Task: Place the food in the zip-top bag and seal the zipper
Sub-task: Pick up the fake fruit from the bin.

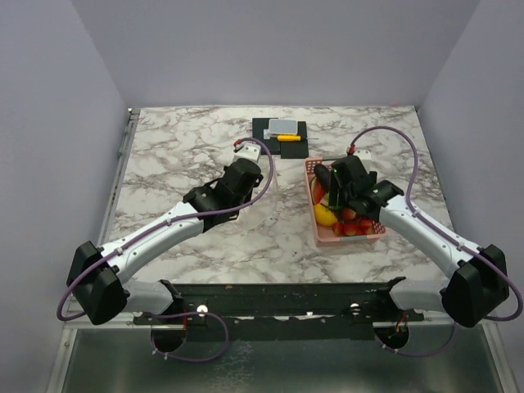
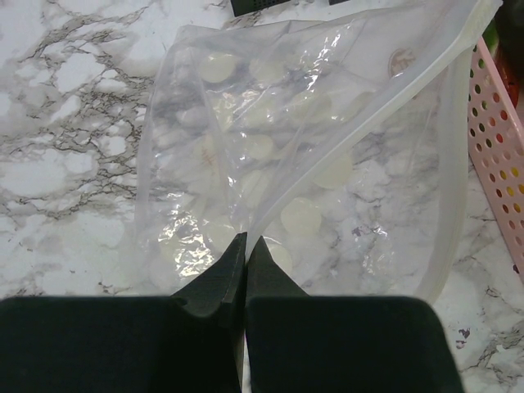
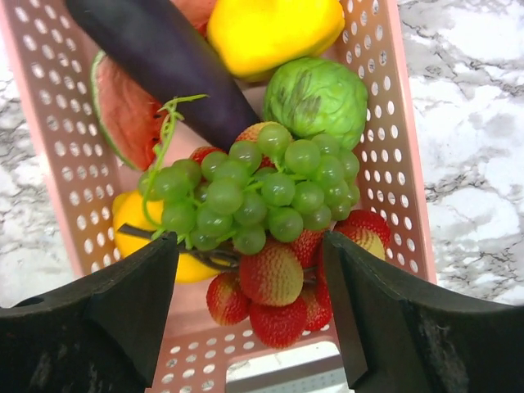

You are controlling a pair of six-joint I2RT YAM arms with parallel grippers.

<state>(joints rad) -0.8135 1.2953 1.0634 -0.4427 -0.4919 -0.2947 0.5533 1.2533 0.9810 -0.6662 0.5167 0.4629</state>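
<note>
The clear zip-top bag (image 2: 311, 147) lies crinkled and empty on the marble, its mouth toward the pink basket (image 2: 495, 164). My left gripper (image 2: 246, 246) is shut on the bag's near edge; from above it (image 1: 250, 160) sits mid-table. The food lies in the basket (image 3: 393, 147): green grapes (image 3: 254, 188), strawberries (image 3: 274, 278), a cabbage (image 3: 315, 94), a yellow pepper (image 3: 274, 33), a purple eggplant (image 3: 164, 57), a watermelon slice (image 3: 127, 115) and a yellow fruit (image 3: 135, 217). My right gripper (image 3: 251, 246) hangs open over the basket, its fingers either side of the strawberry cluster, holding nothing.
A yellow-and-grey item on a black base (image 1: 282, 131) stands at the back of the table, just beyond the bag. The basket (image 1: 360, 233) sits right of centre, close beside the bag. Purple walls close in the table on three sides.
</note>
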